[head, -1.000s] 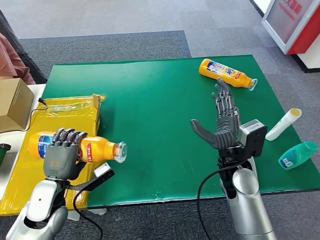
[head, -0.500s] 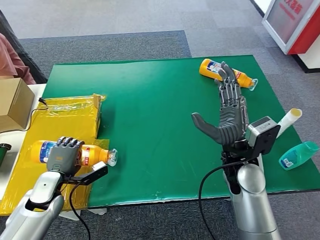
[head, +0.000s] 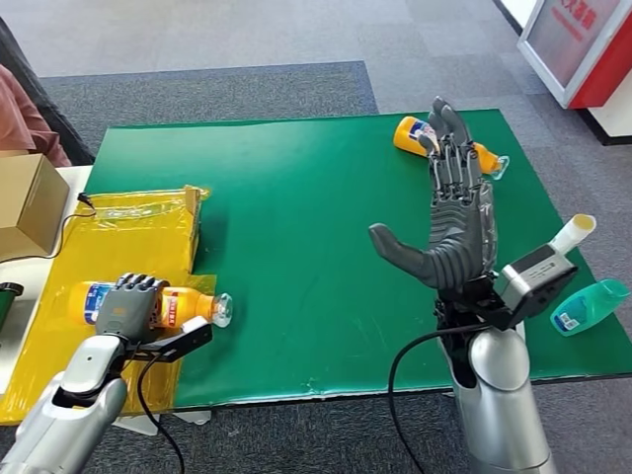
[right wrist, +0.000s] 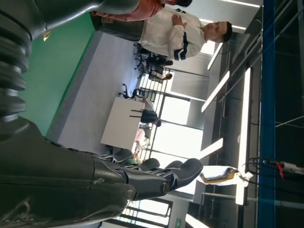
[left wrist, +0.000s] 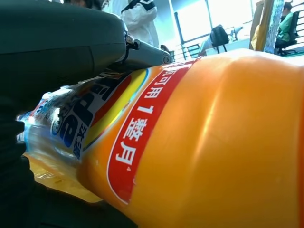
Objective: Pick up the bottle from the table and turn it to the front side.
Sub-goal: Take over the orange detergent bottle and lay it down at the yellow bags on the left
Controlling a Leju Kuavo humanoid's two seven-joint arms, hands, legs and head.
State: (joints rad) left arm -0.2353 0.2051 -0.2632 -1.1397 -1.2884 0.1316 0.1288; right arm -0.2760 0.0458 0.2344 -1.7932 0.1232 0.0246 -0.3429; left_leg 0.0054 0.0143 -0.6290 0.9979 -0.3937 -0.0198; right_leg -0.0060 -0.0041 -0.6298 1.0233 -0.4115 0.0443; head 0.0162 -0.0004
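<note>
Fingers of my right hand (head: 453,229) are spread wide above the bottle (head: 418,136) lying at the green mat's (head: 298,227) far edge. I'd lower and wrap its middle; my left hand (head: 128,306) grips another bottle (head: 187,305) on yellow plastic (head: 141,232)

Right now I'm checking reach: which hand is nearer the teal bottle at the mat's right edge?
Right. The right hand is raised open above the mat, just left of the teal bottle. The left hand grips an orange bottle across the table on the yellow bag.

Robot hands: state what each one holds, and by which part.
The left robot hand grips the orange plastic bottle lying on its side, around its middle. The right robot hand is spread, holding nothing.
</note>
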